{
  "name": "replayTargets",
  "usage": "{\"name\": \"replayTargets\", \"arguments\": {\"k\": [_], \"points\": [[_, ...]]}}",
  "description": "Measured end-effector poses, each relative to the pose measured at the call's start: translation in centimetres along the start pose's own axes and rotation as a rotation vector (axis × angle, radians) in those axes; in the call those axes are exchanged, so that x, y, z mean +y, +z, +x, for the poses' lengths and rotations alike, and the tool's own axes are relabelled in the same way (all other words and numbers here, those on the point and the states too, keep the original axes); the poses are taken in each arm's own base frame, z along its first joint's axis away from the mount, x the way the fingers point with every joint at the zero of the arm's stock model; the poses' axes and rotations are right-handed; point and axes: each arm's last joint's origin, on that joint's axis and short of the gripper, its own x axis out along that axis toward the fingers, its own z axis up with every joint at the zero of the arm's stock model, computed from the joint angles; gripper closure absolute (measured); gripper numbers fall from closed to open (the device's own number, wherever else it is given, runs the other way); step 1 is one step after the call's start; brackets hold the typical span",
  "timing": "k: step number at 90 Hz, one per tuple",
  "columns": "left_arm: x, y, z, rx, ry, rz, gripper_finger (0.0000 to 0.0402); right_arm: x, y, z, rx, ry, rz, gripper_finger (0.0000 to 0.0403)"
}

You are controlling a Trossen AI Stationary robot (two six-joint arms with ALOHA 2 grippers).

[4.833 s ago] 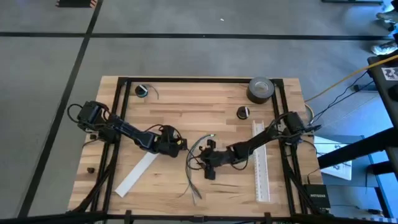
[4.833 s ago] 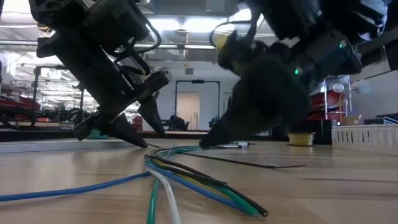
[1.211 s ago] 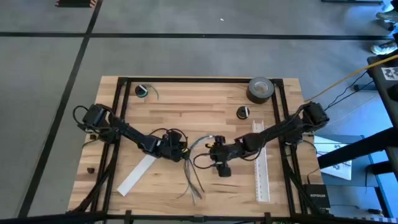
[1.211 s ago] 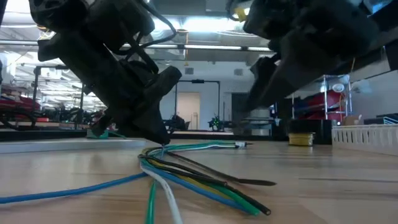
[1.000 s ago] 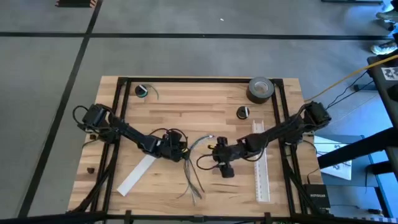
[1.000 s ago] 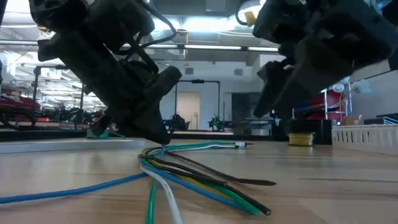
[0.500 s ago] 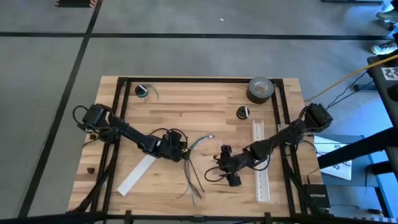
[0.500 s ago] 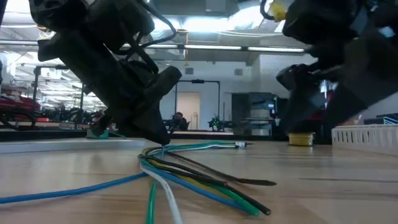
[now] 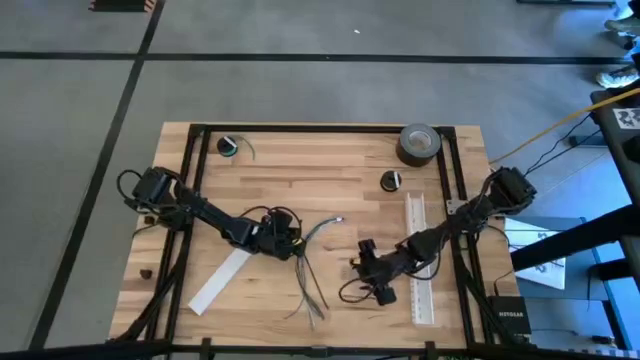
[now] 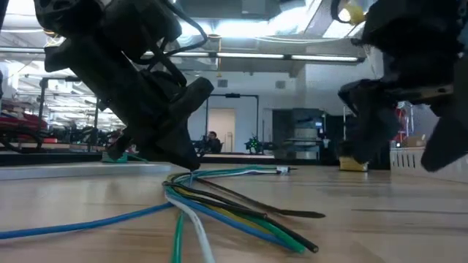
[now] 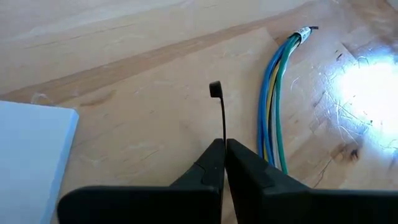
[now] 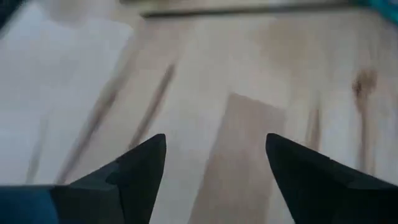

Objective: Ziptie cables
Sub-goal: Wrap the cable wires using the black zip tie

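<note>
The cables [image 9: 312, 262], a bundle of thin coloured wires, lie curved on the wooden table [image 9: 320, 175] and show in the low view [image 10: 219, 206] and the left wrist view [image 11: 274, 93]. My left gripper [image 9: 288, 243] [image 11: 224, 148] stands low at their left side, shut on the thin black ziptie [image 11: 221, 115]. My right gripper [image 9: 365, 272] [image 12: 214, 163] hangs open above bare wood, right of the cables, with nothing between its fingers. It shows at the right of the low view [image 10: 398, 102], clear of the table. My left gripper pinches the ziptie's strip [image 11: 224, 134] between its two fingertips, a short way behind the square head [image 11: 215, 89]. The fingers slant down from the table's left. The head sticks out past the fingertips, and the pointed tail [image 10: 296, 212] lies over the cables on the table.
A long white slotted strip [image 9: 418, 262] lies just right of my right gripper, and a flat white strip [image 9: 220, 280] lies near my left arm. A tape roll [image 9: 420, 143], a small round piece [image 9: 391, 180] and a small spool [image 9: 229, 146] sit near the far edge.
My right gripper has drawn away from the cables toward the table's near right, staying open and clear of the table. My left gripper, the ziptie and the cables have kept still.
</note>
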Motion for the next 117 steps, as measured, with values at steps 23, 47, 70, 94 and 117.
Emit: {"name": "replayTargets", "arguments": {"k": [23, 47, 70, 94, 117], "points": [[0.0, 0.0, 0.0, 0.0, 0.0, 0.022, 0.0402, 2.4, -0.9, 0.2, 0.032, 0.06, -0.151, 0.0139], [-0.5, 0.1, -0.1, -0.015, -0.043, 0.002, 0.0402, 3.3, 0.6, 1.7, -0.213, -0.012, -0.183, 0.0139], [-0.5, 0.1, -0.1, -0.015, -0.043, 0.007, 0.0402, 3.8, 1.9, 3.3, -0.28, -0.032, -0.178, 0.0139], [-0.5, 0.1, -0.1, -0.014, -0.043, 0.016, 0.0402, 3.3, 3.8, 5.4, -0.29, -0.034, -0.132, 0.0139], [-0.5, 0.1, -0.1, -0.015, -0.045, 0.024, 0.0402, 1.7, 4.0, 6.2, -0.271, -0.014, -0.028, 0.0139]]}}
